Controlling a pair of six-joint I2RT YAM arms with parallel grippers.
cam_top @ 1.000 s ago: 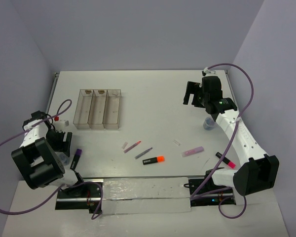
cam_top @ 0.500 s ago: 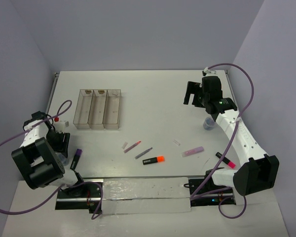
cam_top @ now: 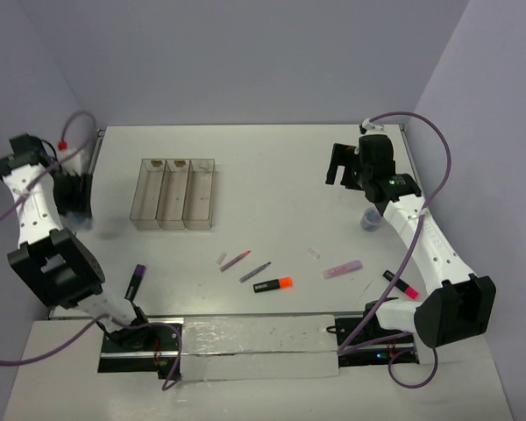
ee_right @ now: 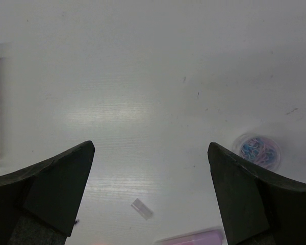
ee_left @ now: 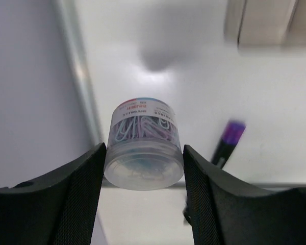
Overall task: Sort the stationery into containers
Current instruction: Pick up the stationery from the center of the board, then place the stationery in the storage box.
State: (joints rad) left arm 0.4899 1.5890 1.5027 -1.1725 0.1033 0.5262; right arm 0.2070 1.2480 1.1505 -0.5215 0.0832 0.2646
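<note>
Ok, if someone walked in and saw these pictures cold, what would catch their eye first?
A clear round tub of paper clips, gripped in the left jaws at the left edge of the table, stands out most. Loose pens and an orange-black highlighter lie strewn across the near middle, with the clear three-compartment tray beyond them to the left. The right jaws hang open over the far right, near a second tub of clips.

Plain pale lavender walls (cam_top: 245,53) close in the white tabletop (cam_top: 272,175) along its far, left and right edges; soft, even light casts only faint shadows.
</note>
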